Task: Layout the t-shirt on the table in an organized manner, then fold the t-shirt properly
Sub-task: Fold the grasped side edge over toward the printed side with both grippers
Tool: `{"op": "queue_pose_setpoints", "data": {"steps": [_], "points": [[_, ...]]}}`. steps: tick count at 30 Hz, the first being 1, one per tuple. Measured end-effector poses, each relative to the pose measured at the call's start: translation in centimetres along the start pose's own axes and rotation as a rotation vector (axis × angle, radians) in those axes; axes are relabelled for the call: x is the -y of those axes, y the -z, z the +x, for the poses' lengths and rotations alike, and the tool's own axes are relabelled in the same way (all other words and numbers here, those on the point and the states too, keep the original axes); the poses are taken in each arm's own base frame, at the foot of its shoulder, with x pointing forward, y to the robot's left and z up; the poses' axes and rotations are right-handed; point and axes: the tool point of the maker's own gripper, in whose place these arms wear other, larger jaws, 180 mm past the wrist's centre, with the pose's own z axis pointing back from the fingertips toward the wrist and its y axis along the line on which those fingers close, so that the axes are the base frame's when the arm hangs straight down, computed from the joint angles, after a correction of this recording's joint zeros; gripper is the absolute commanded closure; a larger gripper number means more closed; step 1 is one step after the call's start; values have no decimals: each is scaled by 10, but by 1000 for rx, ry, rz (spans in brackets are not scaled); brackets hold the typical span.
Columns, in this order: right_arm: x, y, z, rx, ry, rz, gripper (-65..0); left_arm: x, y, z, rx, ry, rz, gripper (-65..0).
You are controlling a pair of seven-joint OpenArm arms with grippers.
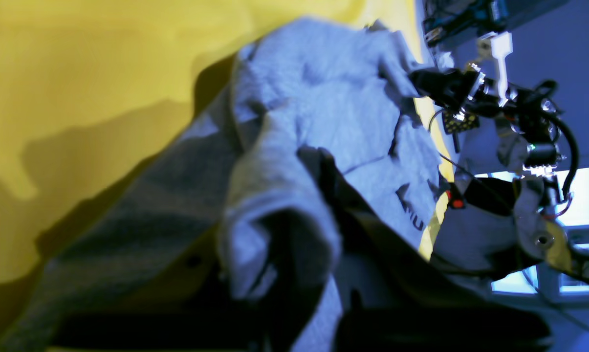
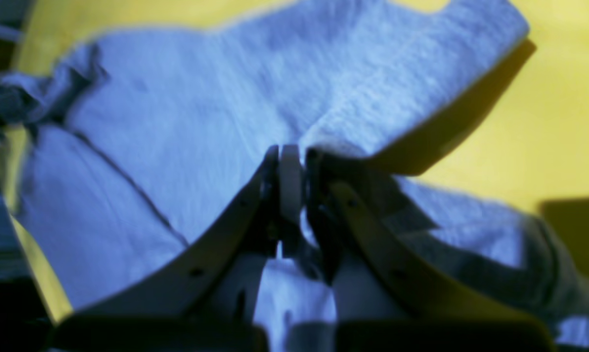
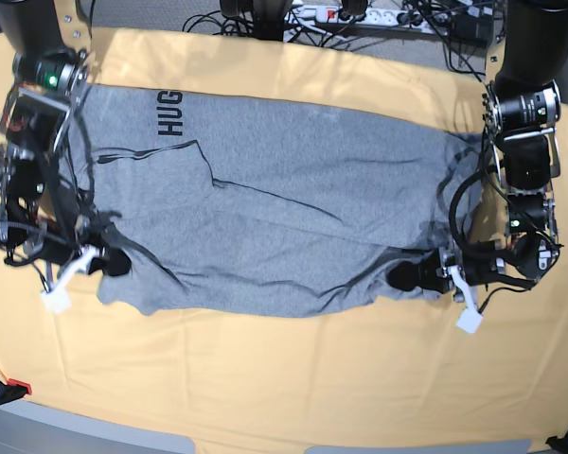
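Grey cotton, the t-shirt (image 3: 265,208) stretches wide across the yellow bench (image 3: 293,369); left gripper (image 3: 407,276) and right gripper (image 3: 112,263) each clamp jaws on its near edge.

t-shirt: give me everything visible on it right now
The t-shirt is heather-grey, soft knit fabric, spread wide across the yellow-orange table, wrinkled with long diagonal creases. Black block letters "HUG" show at its far corner. The near edge is rumpled. The right gripper and left gripper are each shut on a near corner, fabric bunched there.
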Motion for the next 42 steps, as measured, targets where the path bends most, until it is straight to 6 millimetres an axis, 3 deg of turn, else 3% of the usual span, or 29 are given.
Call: {"op": "queue_pose_setpoints", "data": {"steps": [7, 10, 16, 21, 24, 42], "points": [[-16, -38, -11, 2, -188, -76, 0, -4, -1, -13, -19, -18, 2, 0], [-11, -47, -20, -26, -203, -101, 0, -3, 2, -27, -35, -41, -23, 0], [0, -60, -14, -37, -228, -137, 0, 1, -8, -20, -37, -30, -41, 0], [1, -61, -14, -39, -230, -140, 0, -9, -45, 4, -6, 10, 37, 0], [0, -61, -14, -38, -230, -140, 0, -16, -59, 2, -10, 7, 70, 0], [-3, -62, -23, -71, -215, -113, 0, -16, -66, 3, -14, 17, 88, 0]]}}
